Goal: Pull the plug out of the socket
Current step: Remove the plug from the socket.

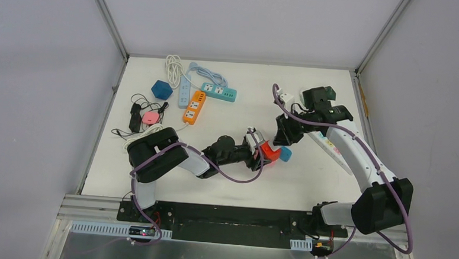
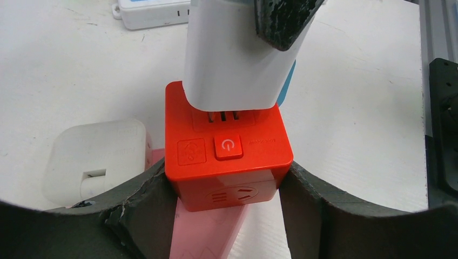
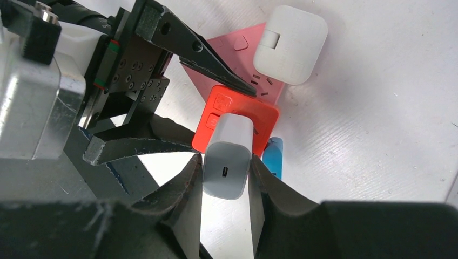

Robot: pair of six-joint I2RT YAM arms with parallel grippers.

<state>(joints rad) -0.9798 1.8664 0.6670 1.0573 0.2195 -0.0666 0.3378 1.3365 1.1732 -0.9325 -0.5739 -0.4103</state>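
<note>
- The left hand (image 2: 224,186) clamps the socket (image 2: 227,156); the right hand (image 3: 224,167) pinches the plug (image 3: 228,156) by its flat sides.
- The plug looks light, rigid and slick; squeeze firmly, pull straight.

Bright, even light; views sharp.
The worktop (image 2: 367,108) beside the red socket cube (image 2: 227,156) washes out; soft shadows around it.

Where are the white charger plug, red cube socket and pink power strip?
white charger plug (image 3: 227,162): right wrist view, end face.
red cube socket (image 2: 259,152): left wrist view, top face, right part.
pink power strip (image 2: 208,232): left wrist view, body below the socket.
</note>
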